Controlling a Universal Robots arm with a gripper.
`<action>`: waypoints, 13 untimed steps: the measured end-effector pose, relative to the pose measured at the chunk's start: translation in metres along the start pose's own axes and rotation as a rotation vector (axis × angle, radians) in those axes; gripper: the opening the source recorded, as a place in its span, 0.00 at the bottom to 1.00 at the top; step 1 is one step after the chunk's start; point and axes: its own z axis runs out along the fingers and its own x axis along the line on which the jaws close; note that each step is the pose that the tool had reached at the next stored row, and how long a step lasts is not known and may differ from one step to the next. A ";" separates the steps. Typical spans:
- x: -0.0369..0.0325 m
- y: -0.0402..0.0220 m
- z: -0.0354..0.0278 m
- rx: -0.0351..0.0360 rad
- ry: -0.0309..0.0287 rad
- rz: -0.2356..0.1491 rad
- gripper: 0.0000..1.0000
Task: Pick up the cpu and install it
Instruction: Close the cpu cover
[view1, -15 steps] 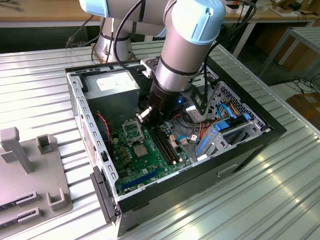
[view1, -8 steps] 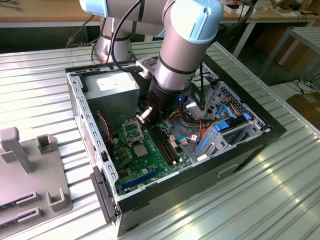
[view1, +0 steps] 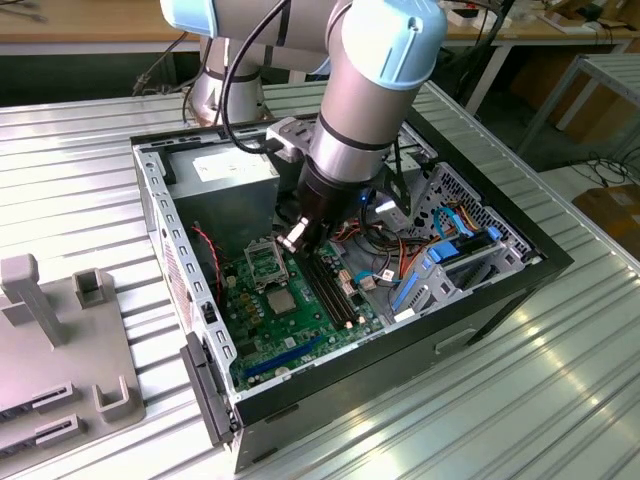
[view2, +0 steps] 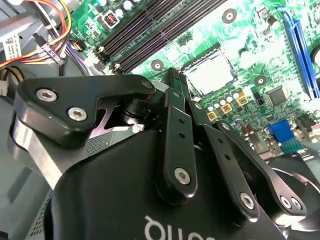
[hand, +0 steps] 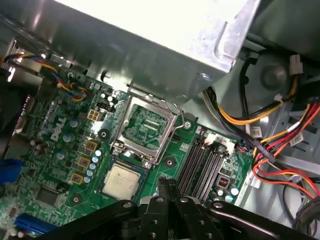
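Beside socket (hand: 145, 127) on motherboard (hand: 60, 130), cpu (hand: 121, 180) seen lying flat, face up, square, no long axis. Pincer (hand: 167, 187) pressed together, empty, held above cpu edge.

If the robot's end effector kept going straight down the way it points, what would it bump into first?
Probably the green motherboard, close beside the cpu that lies flat on it. In the first wrist view the end effector points at the board between the cpu and the black memory slots; depth is hard to judge.
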 end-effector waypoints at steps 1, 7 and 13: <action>-0.0016 0.0000 -0.0001 0.0002 0.0003 -0.003 0.11; -0.0164 0.0190 0.0016 -0.0002 0.0002 -0.004 0.11; -0.0212 0.0287 0.0070 -0.0001 0.0019 -0.047 0.11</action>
